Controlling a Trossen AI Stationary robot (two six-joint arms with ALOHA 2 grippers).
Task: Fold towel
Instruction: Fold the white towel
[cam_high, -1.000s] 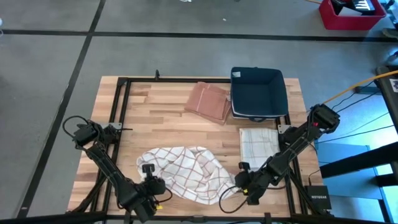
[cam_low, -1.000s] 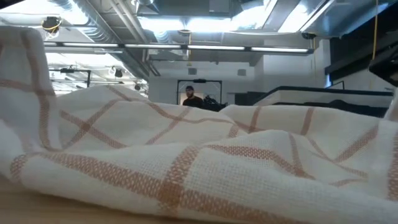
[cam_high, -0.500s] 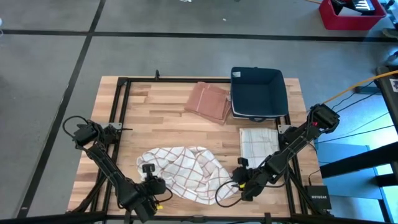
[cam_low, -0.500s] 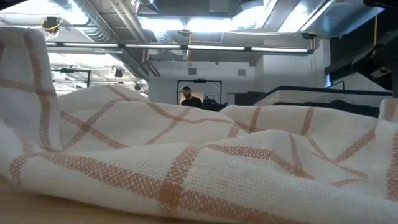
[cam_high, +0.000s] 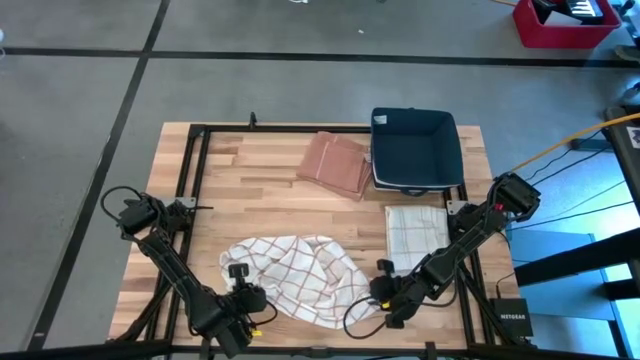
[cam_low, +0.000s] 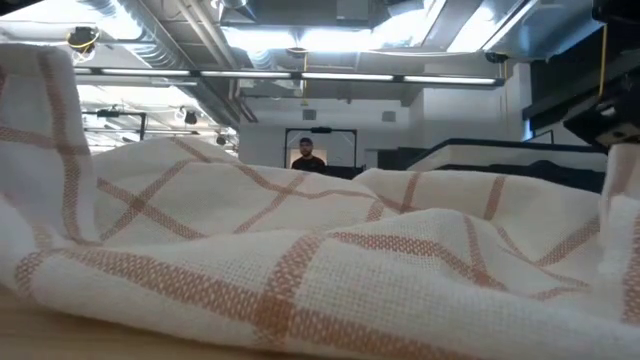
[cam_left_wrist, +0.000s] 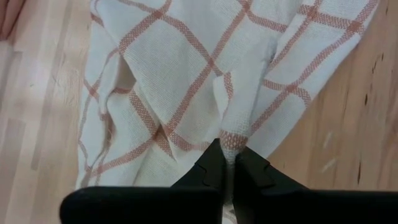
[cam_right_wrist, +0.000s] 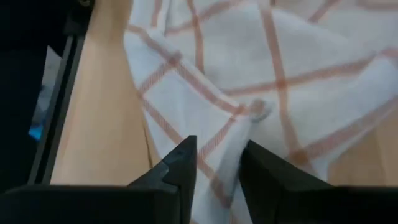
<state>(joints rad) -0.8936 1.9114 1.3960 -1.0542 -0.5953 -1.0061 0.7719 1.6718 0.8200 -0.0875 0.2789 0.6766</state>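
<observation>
A white towel with red-brown checks lies crumpled on the near half of the table and fills the low view. My left gripper is at the towel's near left part and is shut on it. My right gripper is low at the towel's right edge. Its fingers are open and stand on either side of a raised ridge of cloth. My left gripper pinches a narrow, banded tip of the towel between its two fingers, which slant steeply down toward the table. The cloth fans out rumpled on the table beyond the fingertips. My right gripper comes in slanting steeply down from the table's right. A raised fold at the towel's right edge fills the gap between its open fingers, and the rest of the towel lies on the table.
A navy bin stands at the far right, with a folded reddish cloth beside it. A folded white checked towel lies near the right arm. Black frame rails run along the table. A person stands far off in the room.
My right gripper has moved toward the table's left, up to the towel's right edge. In the low view the towel's right end has risen into an upright fold. The left gripper has kept still.
</observation>
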